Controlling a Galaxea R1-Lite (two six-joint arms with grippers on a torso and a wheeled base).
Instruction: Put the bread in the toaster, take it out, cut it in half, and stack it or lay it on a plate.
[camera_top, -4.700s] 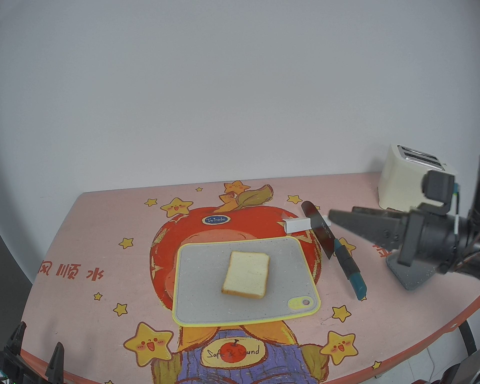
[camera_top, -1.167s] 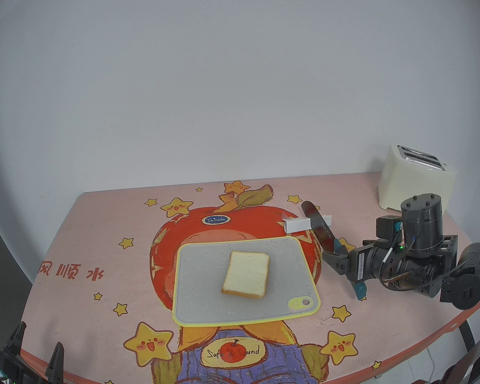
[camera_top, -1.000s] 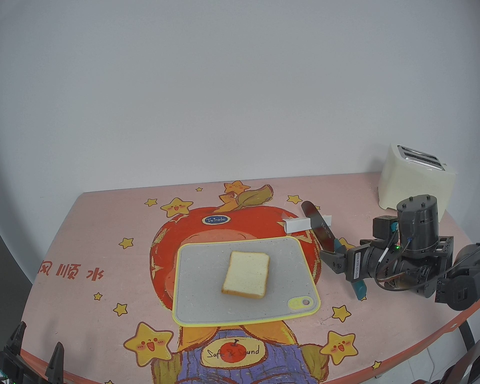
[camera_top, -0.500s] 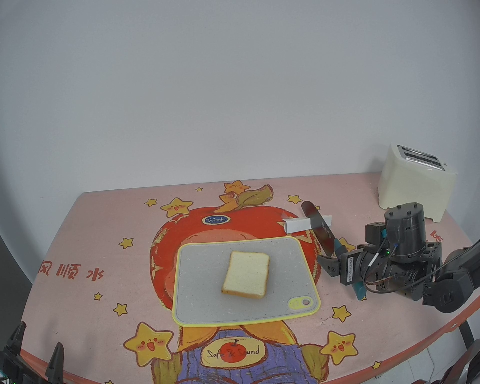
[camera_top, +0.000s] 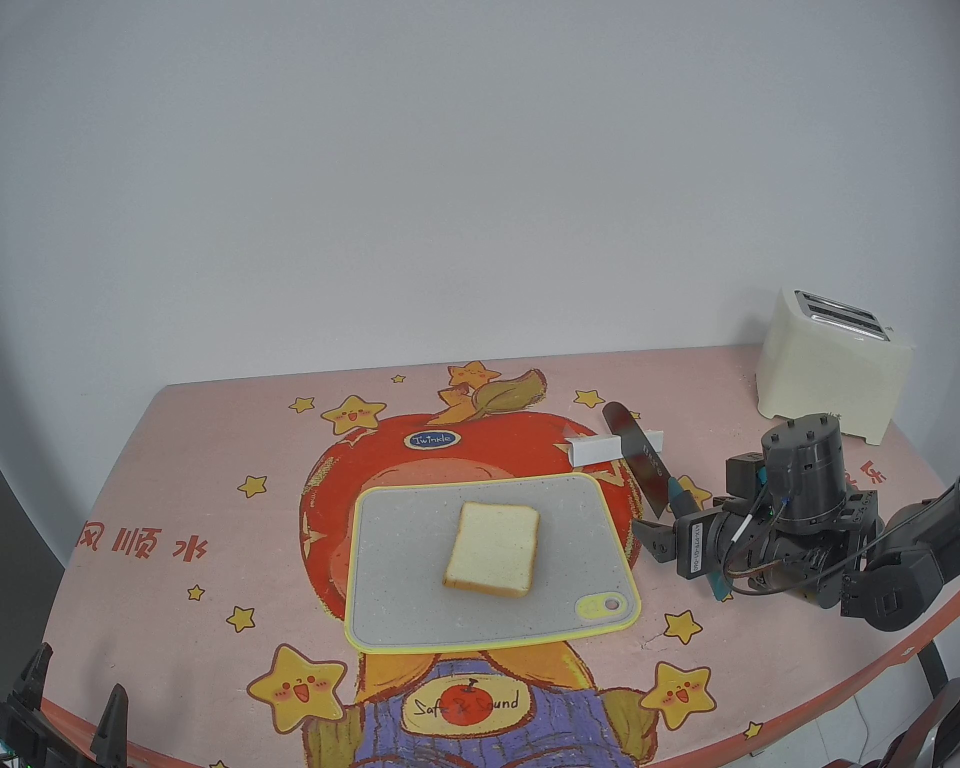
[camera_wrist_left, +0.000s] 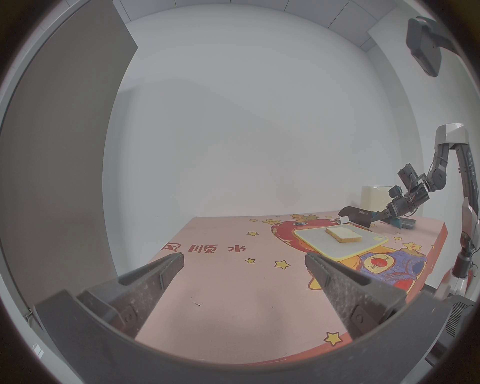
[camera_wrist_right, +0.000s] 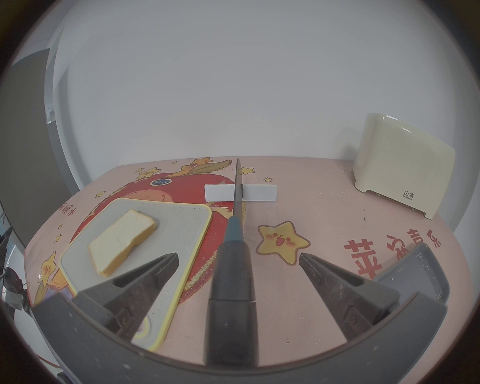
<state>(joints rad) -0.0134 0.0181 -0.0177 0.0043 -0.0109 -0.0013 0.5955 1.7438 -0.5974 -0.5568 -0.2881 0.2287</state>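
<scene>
R claw spread astride knife handle | L claw spread | bread on board

The toaster has a smooth, glossy cream shell. The cutting board looks like matt, speckled grey plastic. The bread on it is pale and porous. The knife beside it has a dark matt handle.

Pink table: cutting board, knife, toaster

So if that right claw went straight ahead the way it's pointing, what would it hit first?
Most likely the teal-handled kitchen knife: its handle lies between the right gripper's open jaws, in line with them.
</scene>
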